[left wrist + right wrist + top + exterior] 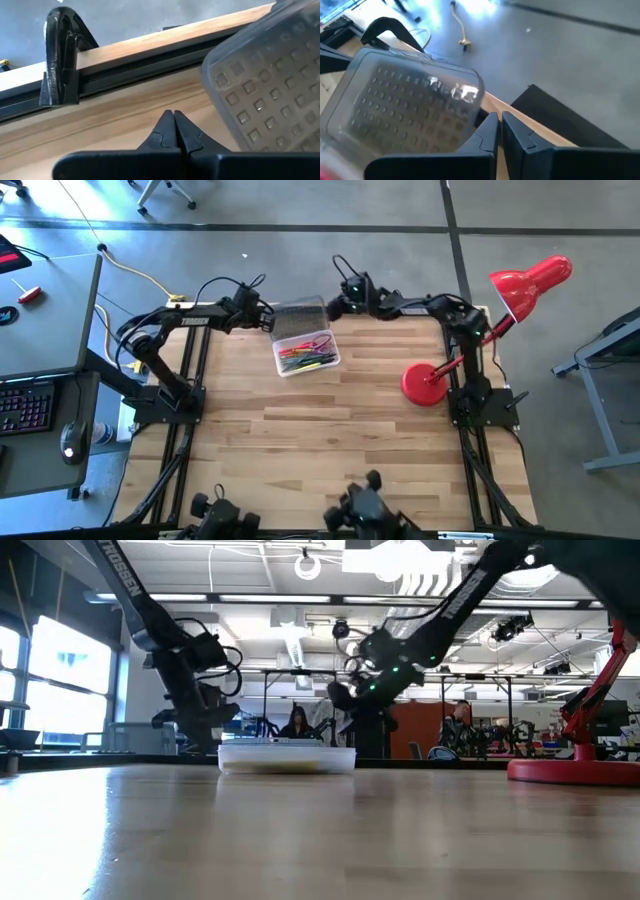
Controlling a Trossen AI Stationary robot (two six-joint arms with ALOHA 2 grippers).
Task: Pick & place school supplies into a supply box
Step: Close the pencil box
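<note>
Near the upper middle of the frame, the supply box (305,340) is sitting open on the counter (330,440), school supplies (303,355) inside; the left end effector (268,321) and right end effector (334,306) are flanking its lid, fingers together.

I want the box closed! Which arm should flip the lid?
Probably the right. Its tool sits just beside the open lid, at its right end. The left tool is beside the lid's end, fingers shut.

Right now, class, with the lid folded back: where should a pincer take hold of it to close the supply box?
Probably the lid's free far edge, approached from the table's far side. It lies open behind the supply box, hinged along the box's back wall, so that edge swings furthest.
</note>
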